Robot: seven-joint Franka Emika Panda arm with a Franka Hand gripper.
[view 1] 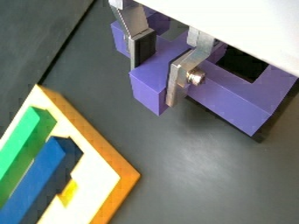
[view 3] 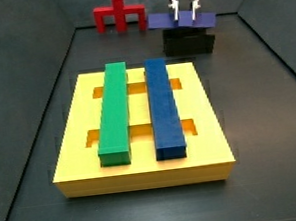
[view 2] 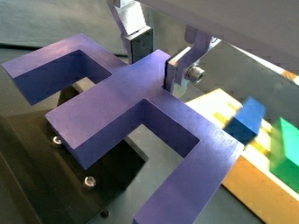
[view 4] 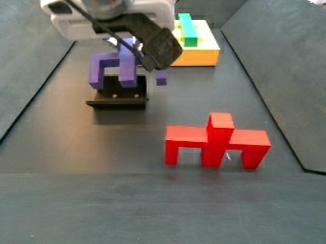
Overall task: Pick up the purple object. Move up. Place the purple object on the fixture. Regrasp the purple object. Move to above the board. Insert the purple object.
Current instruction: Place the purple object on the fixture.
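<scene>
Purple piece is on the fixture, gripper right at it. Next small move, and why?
Probably release the purple object. In both wrist views the silver fingers straddle a part of the piece and are closed on it, so it looks already clamped. The piece rests on the fixture, and the board sits apart, so a regrasp should come before any lift.

The gripper has a white housing above two flat silver finger plates with dark pads. A round silver screw head sits on one plate. In a side view its body looks black and white.
</scene>
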